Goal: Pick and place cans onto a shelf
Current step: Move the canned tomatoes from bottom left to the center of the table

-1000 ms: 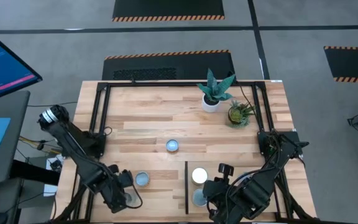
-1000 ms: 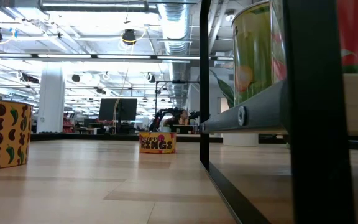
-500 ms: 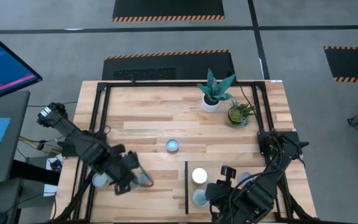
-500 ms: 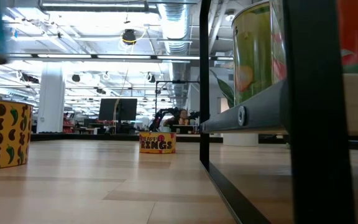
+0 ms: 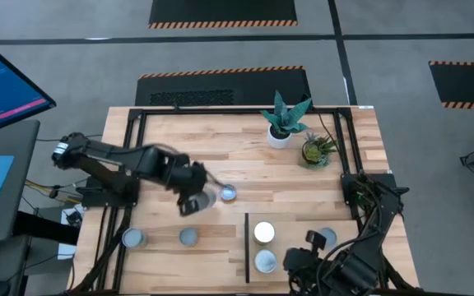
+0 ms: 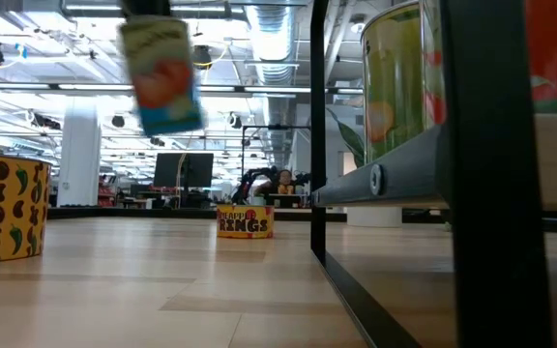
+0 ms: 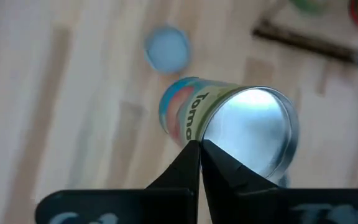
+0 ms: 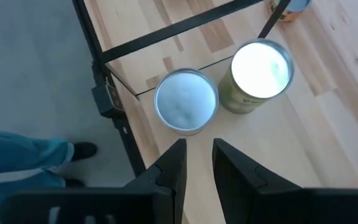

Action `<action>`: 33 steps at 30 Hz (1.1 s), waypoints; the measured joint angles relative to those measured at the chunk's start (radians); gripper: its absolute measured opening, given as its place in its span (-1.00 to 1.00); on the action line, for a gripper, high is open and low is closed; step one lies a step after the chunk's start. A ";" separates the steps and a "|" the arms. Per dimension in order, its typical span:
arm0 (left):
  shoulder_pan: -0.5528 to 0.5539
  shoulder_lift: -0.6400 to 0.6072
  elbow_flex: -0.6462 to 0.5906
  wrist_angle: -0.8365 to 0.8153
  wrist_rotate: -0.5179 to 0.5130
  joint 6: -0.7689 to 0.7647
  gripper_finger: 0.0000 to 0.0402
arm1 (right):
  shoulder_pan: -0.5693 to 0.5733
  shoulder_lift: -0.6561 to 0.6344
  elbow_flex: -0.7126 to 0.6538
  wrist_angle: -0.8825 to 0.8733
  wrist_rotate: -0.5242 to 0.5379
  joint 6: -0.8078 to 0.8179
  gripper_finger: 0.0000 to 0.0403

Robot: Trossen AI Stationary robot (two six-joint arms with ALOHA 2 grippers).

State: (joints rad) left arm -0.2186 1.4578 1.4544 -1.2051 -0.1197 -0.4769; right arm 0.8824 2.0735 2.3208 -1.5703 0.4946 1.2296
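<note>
Right now your left pincer (image 5: pixel 197 197) grips a can (image 6: pixel 161 75) clear of the desk (image 5: pixel 245 156); carry it to the shelf (image 5: pixel 303 238), beside two cans under the slightly parted right pincer (image 8: pixel 196 163).

two dark jointed arms, matte black links with rounded housings. left arm (image 5: pixel 130 164) has a white-capped base joint and thin cables. right arm (image 5: pixel 360 238) bulky, black. pincer fingers (image 8: pixel 169 171) black, tapered.
</note>
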 joint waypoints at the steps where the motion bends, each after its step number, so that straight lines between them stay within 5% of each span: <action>1: 0.029 0.002 0.000 0.028 -0.001 0.029 -1.00 | 0.002 0.000 -0.002 0.000 0.000 0.002 -0.49; 12: 0.254 0.175 0.051 0.253 0.050 0.283 -1.00 | 0.001 0.000 -0.004 -0.002 0.000 0.004 -0.49; 25: 0.286 0.531 0.475 0.157 0.158 0.513 -1.00 | 0.059 0.005 -0.003 -0.001 -0.026 0.253 -0.49; 33: 0.286 0.682 0.633 0.105 0.229 0.552 -1.00 | 0.101 0.010 -0.004 -0.002 -0.026 0.408 -0.49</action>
State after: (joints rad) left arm 0.0673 2.1395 2.0878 -1.1005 0.1090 0.0752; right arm 0.9832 2.0830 2.3169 -1.5723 0.4685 1.6381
